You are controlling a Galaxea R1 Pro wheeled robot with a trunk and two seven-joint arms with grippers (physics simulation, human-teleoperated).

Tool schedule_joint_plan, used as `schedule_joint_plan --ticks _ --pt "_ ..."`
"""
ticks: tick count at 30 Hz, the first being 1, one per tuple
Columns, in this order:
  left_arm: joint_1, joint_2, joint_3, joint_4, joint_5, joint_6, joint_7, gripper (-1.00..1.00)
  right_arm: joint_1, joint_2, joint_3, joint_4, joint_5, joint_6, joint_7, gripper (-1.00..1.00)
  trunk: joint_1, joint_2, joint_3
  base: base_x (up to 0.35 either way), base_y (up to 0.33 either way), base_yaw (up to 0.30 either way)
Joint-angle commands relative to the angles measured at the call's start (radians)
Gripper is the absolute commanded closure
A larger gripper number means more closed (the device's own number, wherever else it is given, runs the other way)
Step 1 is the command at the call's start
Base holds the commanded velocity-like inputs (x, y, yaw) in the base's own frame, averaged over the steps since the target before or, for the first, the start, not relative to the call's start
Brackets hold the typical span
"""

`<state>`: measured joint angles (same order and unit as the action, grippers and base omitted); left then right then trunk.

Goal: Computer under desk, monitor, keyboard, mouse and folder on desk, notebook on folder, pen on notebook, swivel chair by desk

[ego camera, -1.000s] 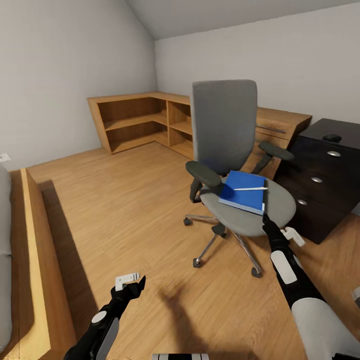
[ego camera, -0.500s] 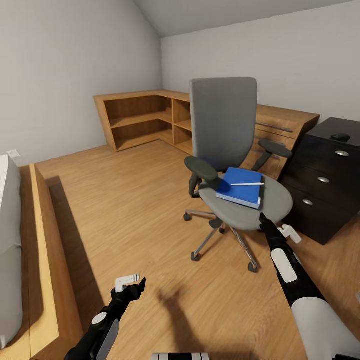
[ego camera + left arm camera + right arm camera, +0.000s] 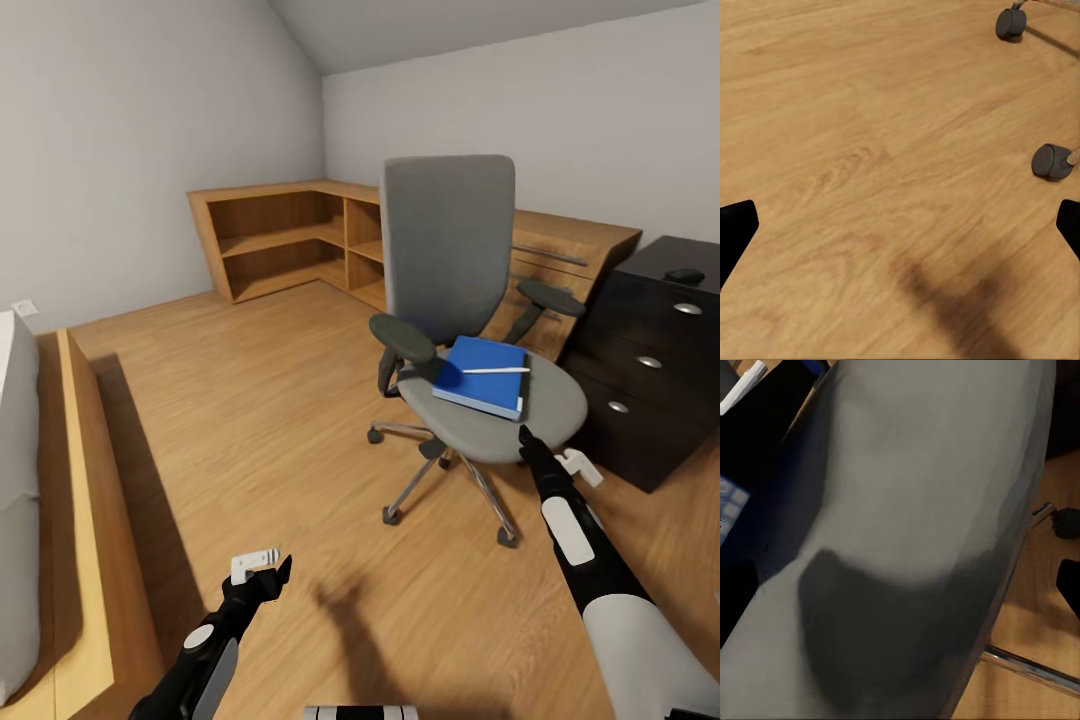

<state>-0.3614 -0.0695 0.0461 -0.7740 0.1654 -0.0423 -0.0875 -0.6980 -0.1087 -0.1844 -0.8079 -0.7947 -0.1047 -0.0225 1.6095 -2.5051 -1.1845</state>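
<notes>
Right gripper [image 3: 545,462]: positioned at the near edge of the swivel chair [image 3: 470,300] seat, empty. In the right wrist view its two dark fingertips sit at the outer edges of the frame with the grey seat between them, so the jaws stand wide apart. Left gripper [image 3: 262,572]: low over the wooden floor [image 3: 250,420] at the near left, empty, jaws likewise spread wide; the left wrist view shows bare floor and two chair castors [image 3: 1050,160].

Task items observed: the folder [image 3: 483,375] lies flat on the chair seat, toward its left side. The pen [image 3: 496,370] rests on top of the folder. A dark layer at the folder's right edge may be the notebook; this cannot be confirmed. The mouse [image 3: 684,274] sits on the black table [image 3: 650,350] at the far right, above the three-drawer unit. The chair stands just left of that drawer unit, close but turned partly away.

Progress, as a judgement: early stage. The mouse appears to be in place on the table. The folder, pen and any notebook are not yet moved to the table, and the stack is not yet built. Final chair placement is outstanding. The right gripper seems to be lining up on the folder.
</notes>
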Motion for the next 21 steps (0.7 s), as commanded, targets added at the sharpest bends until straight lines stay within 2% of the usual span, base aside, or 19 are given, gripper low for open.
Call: schedule_joint_plan --ticks 1,11,21 --pt "-0.001 -0.001 0.005 0.001 0.009 -0.001 -0.009 -1.00 0.000 0.000 0.003 0.052 -0.015 -0.004 -0.004 -1.00 0.000 0.000 -0.001 0.208 0.000 0.000" --pt "0.000 -0.001 0.005 0.001 0.009 -0.001 -0.009 -1.00 0.000 -0.001 0.003 0.053 -0.015 -0.004 -0.004 -1.00 0.000 0.000 -0.001 0.064 0.000 0.000" --pt "0.000 -0.001 0.005 0.001 0.011 -0.001 -0.009 -1.00 0.000 0.000 0.003 0.053 -0.015 -0.004 -0.004 -1.00 0.000 0.000 -0.001 0.238 0.000 0.000"
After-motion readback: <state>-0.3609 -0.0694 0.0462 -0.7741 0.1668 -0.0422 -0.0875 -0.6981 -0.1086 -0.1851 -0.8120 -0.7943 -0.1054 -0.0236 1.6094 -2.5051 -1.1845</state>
